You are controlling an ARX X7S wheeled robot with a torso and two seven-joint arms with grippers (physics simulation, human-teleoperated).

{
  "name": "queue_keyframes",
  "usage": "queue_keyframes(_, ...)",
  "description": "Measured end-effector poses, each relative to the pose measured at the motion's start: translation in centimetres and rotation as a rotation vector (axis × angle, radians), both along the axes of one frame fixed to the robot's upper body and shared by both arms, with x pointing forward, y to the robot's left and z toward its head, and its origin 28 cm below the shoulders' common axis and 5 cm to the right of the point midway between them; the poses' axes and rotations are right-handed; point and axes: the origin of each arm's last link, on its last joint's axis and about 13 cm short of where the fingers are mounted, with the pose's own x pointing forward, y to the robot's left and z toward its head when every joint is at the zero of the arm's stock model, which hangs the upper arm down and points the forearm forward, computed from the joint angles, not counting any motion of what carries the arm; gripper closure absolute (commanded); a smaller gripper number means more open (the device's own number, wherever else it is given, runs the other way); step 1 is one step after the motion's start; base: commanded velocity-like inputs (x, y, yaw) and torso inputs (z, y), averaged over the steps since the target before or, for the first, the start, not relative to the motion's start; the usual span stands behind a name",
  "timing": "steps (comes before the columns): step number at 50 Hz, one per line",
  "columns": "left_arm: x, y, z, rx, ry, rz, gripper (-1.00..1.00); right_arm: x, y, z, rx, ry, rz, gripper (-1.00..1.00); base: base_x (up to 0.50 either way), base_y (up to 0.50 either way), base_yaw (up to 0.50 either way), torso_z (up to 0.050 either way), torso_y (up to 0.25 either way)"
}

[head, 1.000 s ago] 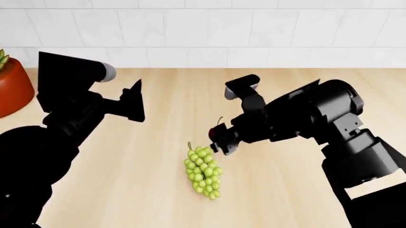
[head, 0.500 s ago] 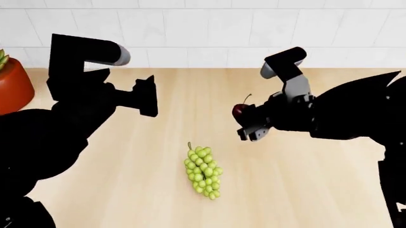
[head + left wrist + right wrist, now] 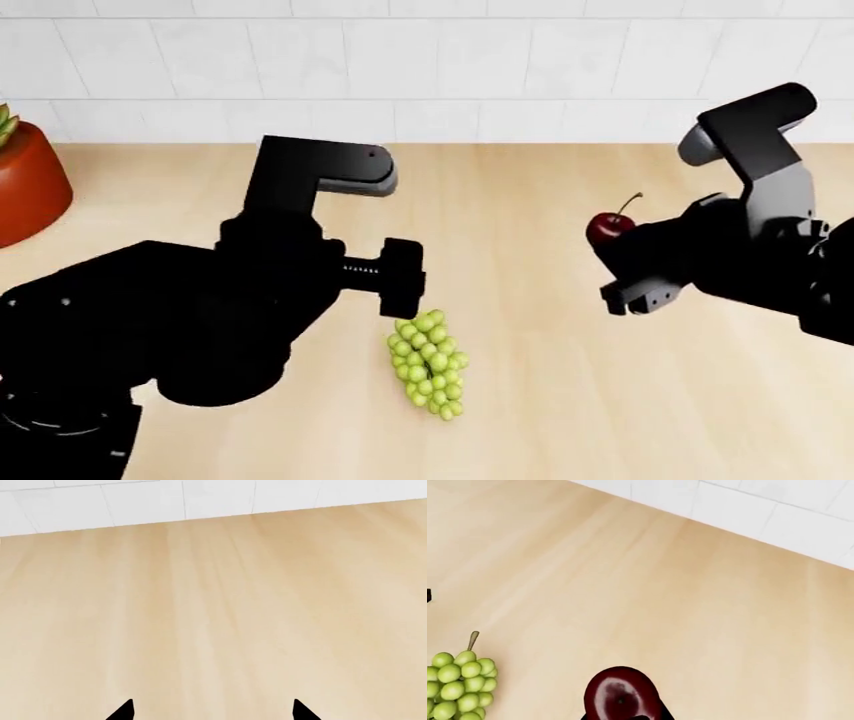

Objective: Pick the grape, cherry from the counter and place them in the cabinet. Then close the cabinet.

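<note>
Left pincer (image 3: 400,280) hangs low with fingertips apart; right pincer (image 3: 617,262) is raised, clamped.

The left gripper (image 3: 400,290) covers the top of the grape bunch (image 3: 429,364), stem included. Its fingers (image 3: 123,711) show only as two black tips at the wrist picture's edge. The cherry (image 3: 620,696) is cut off below, probably pinched there. The red pot (image 3: 27,185) runs off left.

Surface: the counter (image 3: 220,620), light-beige wood with faint lengthwise grain, fills most of the frame | Backdrop: white tiled wall (image 3: 167,500) meets its far edge | Left gripper (image 3: 212,711): only two black fingertips (image 3: 123,711) visible, set well apart.
</note>
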Motion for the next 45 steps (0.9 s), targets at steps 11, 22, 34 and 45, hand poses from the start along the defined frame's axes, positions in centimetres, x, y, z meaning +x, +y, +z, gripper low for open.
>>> queue_keyframes(11,-1.1,-2.0,-0.1,-0.049,0.158,-0.069,-1.0,-0.8,-0.4,0.0,-0.018,0.001,-0.013,1.0,0.0,0.0,0.0,0.0,0.0)
queue_keyframes(22,-1.9,-3.1,-0.4,-0.078,0.256,-0.118,-1.0,-1.2,-0.6,-0.1,-0.029,0.004,-0.016,1.0,0.0,0.0,0.0,0.0,0.0)
queue_keyframes(34,-1.7,-4.2,-1.9,-0.069,0.337,-0.125,-1.0,-1.6,-0.7,-0.1,-0.033,0.006,-0.017,1.0,0.0,0.0,0.0,0.0,0.0)
queue_keyframes(45,-0.9,-4.7,-2.6,-0.059,0.349,-0.121,1.0,-1.7,-0.8,-0.2,-0.034,0.012,-0.019,1.0,0.0,0.0,0.0,0.0,0.0)
